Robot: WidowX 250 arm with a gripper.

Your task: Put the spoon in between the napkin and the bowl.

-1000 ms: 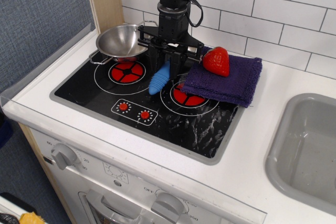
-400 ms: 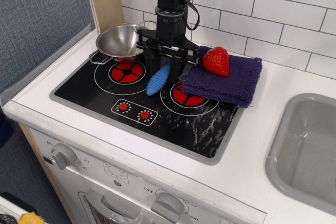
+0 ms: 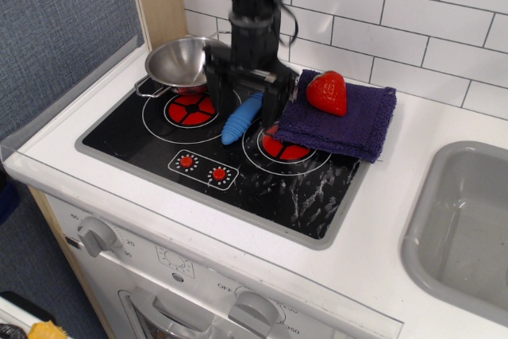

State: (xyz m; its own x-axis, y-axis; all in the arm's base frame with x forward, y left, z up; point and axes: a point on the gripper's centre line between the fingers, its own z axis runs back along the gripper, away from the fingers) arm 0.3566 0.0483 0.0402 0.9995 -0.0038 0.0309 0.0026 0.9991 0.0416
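1. Black and wide open, the tool [image 3: 247, 94] hangs over the blue spoon with one finger [image 3: 215, 85] on each side, and it holds nothing.
2. The spoon with the thick ribbed blue handle [image 3: 241, 118] lies flat on the shiny black toy stove top [image 3: 222, 144]. It sits between the two red ring burners. Its metal end is hidden under the tool.
3. The small shiny steel bowl [image 3: 180, 61] sits at the back left corner of the stove, just beside the spoon.
4. The thick dark purple cloth napkin [image 3: 343, 122] lies on the other side of the spoon, partly over the right burner.
5. A red toy strawberry [image 3: 327, 93] rests on top of the napkin.
6. The white worktop [image 3: 397, 196] goes all around the stove, and a grey sink [image 3: 459, 228] is set into it on the right.
7. White wall tiles [image 3: 413, 5] are behind the stove, and a grey-blue wall [image 3: 55, 21] stands on the left.
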